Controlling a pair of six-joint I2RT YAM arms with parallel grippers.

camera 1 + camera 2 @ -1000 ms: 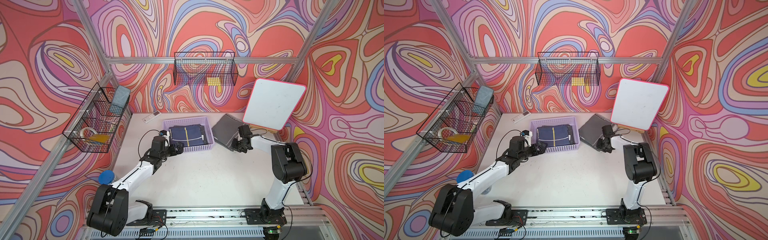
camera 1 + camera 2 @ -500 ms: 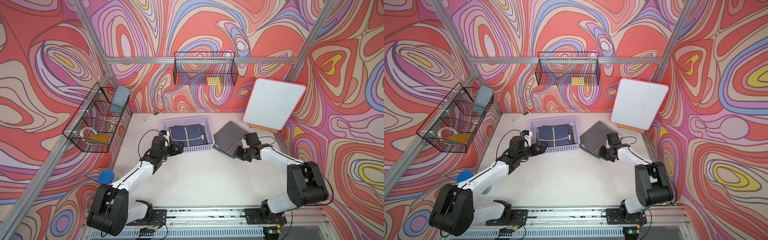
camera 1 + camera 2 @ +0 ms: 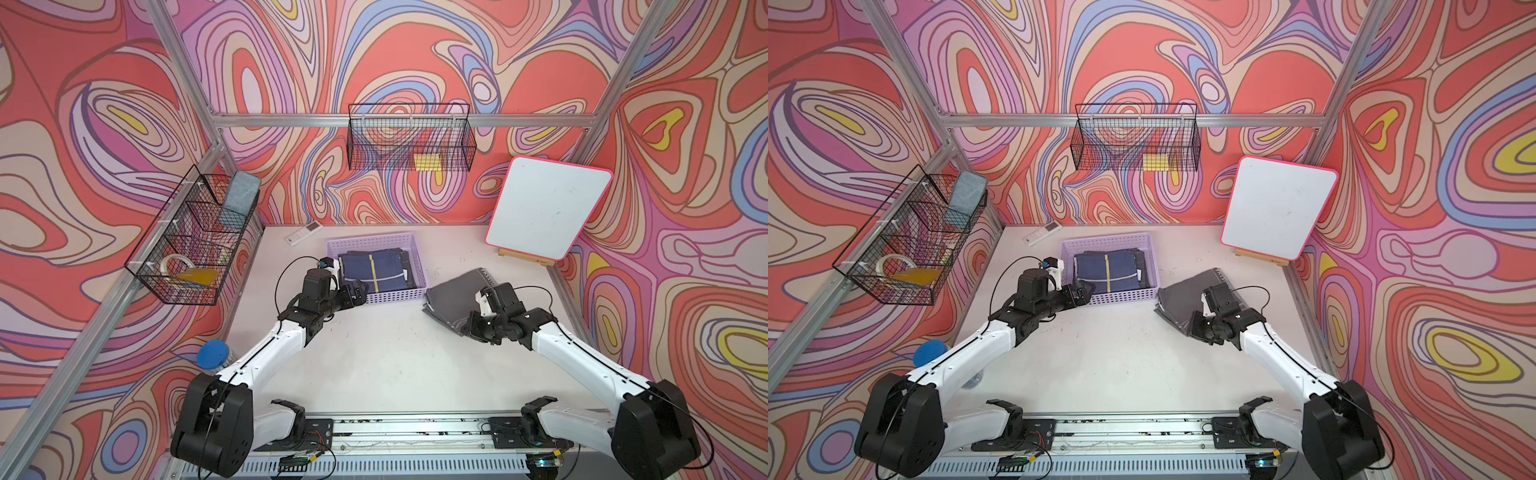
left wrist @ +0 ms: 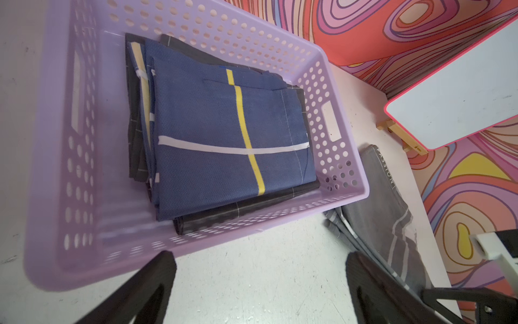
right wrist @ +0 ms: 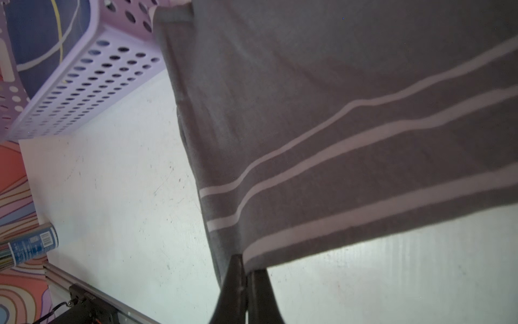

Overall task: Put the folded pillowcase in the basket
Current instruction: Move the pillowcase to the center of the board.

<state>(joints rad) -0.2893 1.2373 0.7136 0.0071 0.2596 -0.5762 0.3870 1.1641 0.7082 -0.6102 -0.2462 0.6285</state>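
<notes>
Your right gripper is pinched tight on the near edge of the grey striped pillowcase, just right of the lavender basket in a top view. The held edge is lifted off the table. Left wrist: your left gripper gapes wide, empty, beside the basket's near wall. Right wrist: pressed-together fingers clamp its corner.

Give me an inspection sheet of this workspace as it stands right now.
Surface: white table, scuffed.
Job's things: lavender basket holds a folded blue pillowcase on darker cloth; gray striped pillowcase outside, beside it.
Clutter: remote at back; blue-lidded canister at left edge; whiteboard on easel.
Grippers: left gripper open by basket's near wall; right gripper shut on gray striped pillowcase's edge.
Cables: black cable loops over each wrist.
Surroundings: two wire baskets on patterned walls.
</notes>
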